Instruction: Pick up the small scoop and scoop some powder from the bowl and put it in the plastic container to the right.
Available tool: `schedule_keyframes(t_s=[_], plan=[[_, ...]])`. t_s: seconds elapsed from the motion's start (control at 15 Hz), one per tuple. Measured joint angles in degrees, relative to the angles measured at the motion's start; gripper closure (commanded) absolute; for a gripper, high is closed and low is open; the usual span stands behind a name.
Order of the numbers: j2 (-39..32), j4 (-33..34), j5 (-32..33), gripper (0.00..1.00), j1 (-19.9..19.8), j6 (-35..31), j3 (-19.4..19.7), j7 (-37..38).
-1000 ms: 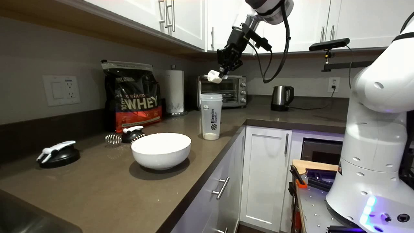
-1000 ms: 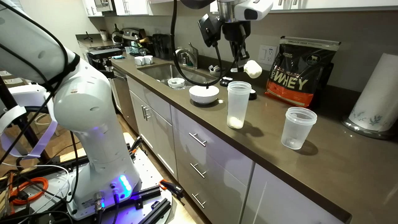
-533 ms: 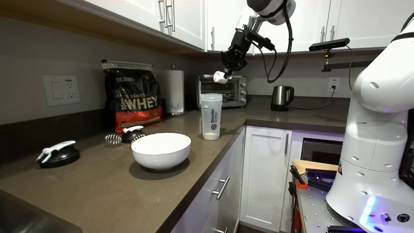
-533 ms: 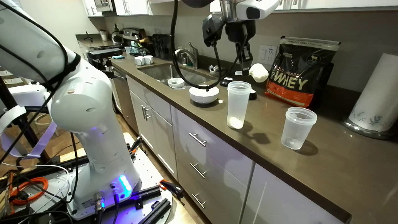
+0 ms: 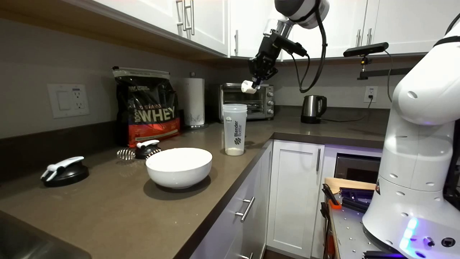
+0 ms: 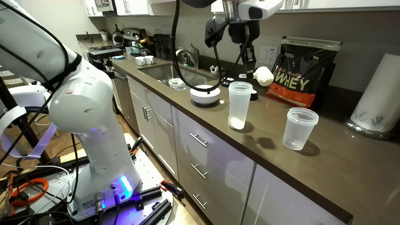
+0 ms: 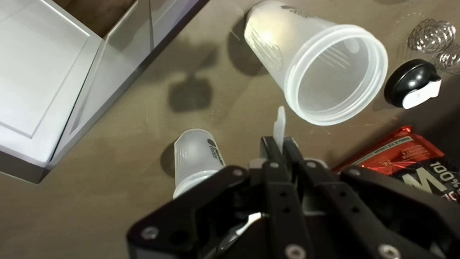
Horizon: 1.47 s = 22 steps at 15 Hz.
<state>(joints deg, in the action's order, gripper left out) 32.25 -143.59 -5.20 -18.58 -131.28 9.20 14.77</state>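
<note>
One scoop (image 6: pixel 264 76) juts from the pincer (image 6: pixel 249 74) clamped on its handle (image 7: pixel 279 125), higher than the plastic container (image 6: pixel 239 104)

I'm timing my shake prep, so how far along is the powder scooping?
Looks done: a pour into the cup nearer the bowl, with powder at its bottom. In hand: the tool holds the scoop above the counter; its load is hard to judge. Remaining: if the other cup is the target, likely pouring there, as no powder layer shows in it.
</note>
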Motion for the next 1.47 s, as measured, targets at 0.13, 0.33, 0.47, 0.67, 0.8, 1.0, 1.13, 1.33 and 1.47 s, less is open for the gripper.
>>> schedule_keyframes(t_s=[0.13, 0.33, 0.47, 0.67, 0.8, 1.0, 1.13, 1.33, 1.47], plan=[[0.0, 0.0, 0.0, 0.94, 0.0, 0.0, -0.1, 0.1], [0.0, 0.0, 0.0, 0.94, 0.0, -0.1, -0.1, 0.1], [0.0, 0.0, 0.0, 0.94, 0.0, -0.1, -0.1, 0.1], [0.0, 0.0, 0.0, 0.97, 0.0, -0.1, -0.1, 0.1], [0.0, 0.0, 0.0, 0.97, 0.0, -0.1, -0.1, 0.1], [-0.1, 0.0, 0.0, 0.97, 0.0, -0.1, 0.2, 0.1], [-0.2, 0.2, 0.0, 0.97, 0.0, -0.1, 0.9, 0.1], [-1.1, 0.8, -0.1, 0.97, 0.0, -0.6, 2.4, 0.1], [-2.2, 1.3, -0.1, 0.97, 0.0, -1.5, 3.2, 0.1]])
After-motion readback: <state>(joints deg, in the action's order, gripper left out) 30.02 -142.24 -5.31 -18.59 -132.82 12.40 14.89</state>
